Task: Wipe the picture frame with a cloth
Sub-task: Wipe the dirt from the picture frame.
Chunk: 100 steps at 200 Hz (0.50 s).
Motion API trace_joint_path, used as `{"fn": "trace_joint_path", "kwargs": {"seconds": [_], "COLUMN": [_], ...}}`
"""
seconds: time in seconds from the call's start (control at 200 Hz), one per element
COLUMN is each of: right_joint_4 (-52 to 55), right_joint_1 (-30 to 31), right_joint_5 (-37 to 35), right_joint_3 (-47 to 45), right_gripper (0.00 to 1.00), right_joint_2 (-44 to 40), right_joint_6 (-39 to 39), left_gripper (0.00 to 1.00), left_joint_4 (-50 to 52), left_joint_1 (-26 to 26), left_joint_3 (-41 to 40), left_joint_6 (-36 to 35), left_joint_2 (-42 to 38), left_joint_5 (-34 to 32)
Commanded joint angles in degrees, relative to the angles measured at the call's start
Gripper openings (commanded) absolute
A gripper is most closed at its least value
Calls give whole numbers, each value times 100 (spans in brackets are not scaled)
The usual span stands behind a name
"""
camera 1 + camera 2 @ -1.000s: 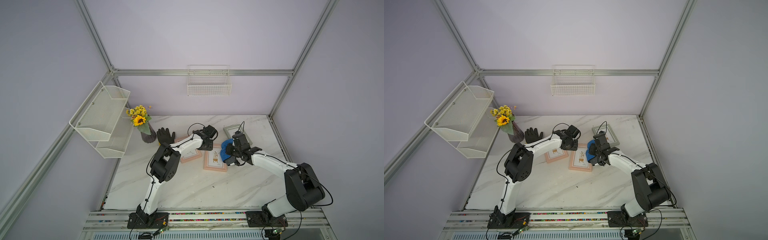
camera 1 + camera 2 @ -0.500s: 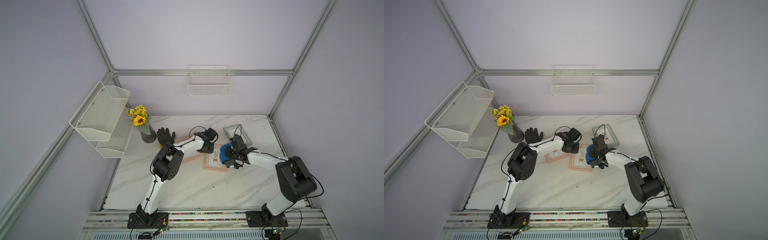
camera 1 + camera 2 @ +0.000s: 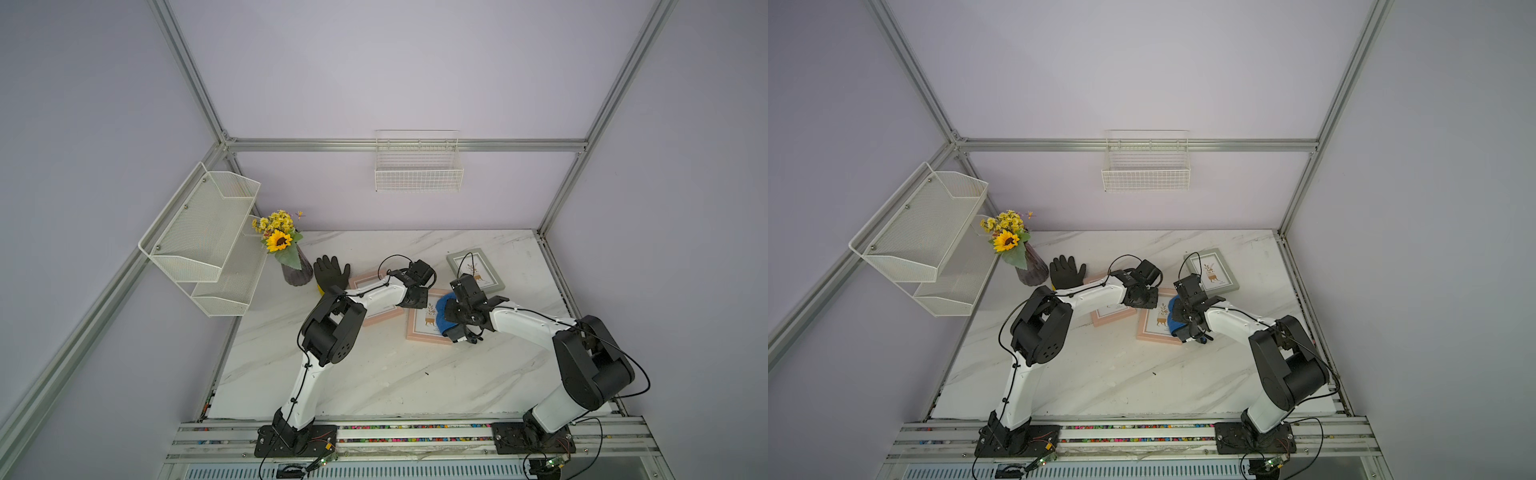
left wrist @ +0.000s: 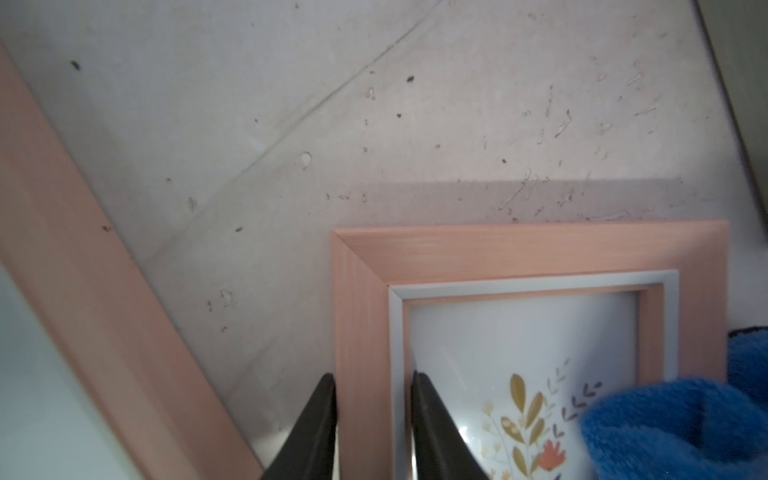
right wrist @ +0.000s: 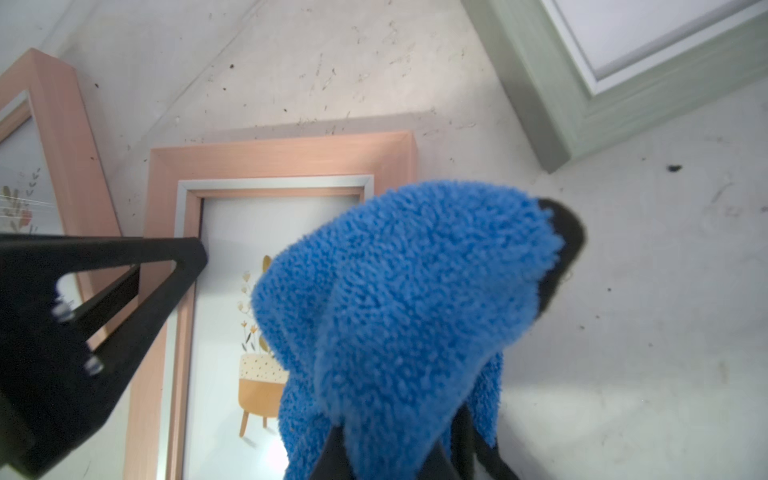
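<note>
The picture frame (image 3: 424, 332) (image 3: 1156, 332) is pink and lies flat mid-table, holding a plant print. In the left wrist view my left gripper (image 4: 374, 399) has one finger outside and one inside the frame's (image 4: 532, 253) side bar, both touching it. Both top views show that gripper (image 3: 417, 300) (image 3: 1142, 300) at the frame's far left corner. My right gripper (image 5: 390, 457) is shut on the bunched blue cloth (image 5: 407, 291) (image 3: 444, 316) (image 3: 1173, 322), which hangs over the frame's (image 5: 282, 158) right half and hides its fingertips.
A second pink frame (image 3: 376, 318) lies under my left arm and a grey-green frame (image 3: 478, 270) behind my right wrist. A black glove (image 3: 330, 274) and a vase of sunflowers (image 3: 293, 270) stand at the back left. A mesh shelf (image 3: 203, 232) and a wire basket (image 3: 417, 166) hang on the walls.
My left gripper has come down onto the frame's far left corner and narrowed round its side bar. My right gripper has carried the cloth slightly forward over the frame.
</note>
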<state>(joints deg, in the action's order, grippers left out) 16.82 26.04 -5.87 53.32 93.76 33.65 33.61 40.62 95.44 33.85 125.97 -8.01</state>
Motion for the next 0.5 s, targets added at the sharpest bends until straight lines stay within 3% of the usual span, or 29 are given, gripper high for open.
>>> {"fn": "trace_joint_path", "kwargs": {"seconds": [0.0,0.215,0.29,0.495], "right_joint_4": [246,621,597,468], "right_joint_1": [-319,-332,-172,200], "right_joint_5": [-24,-239,-482,214], "right_joint_3": [522,1581,1224,-113], "right_gripper": [12,8,9,9], "right_joint_2": [427,1377,1240,15], "right_joint_6": [-153,-346,-266,87], "left_gripper": [31,31,31,31], "left_joint_4": [298,164,147,155], "left_joint_1": [87,157,157,157], "left_joint_3": [-256,-419,-451,-540], "left_joint_6": [-23,-23,20,178], "left_joint_2": [7,-98,-125,-222], "left_joint_5": [28,28,11,61]}}
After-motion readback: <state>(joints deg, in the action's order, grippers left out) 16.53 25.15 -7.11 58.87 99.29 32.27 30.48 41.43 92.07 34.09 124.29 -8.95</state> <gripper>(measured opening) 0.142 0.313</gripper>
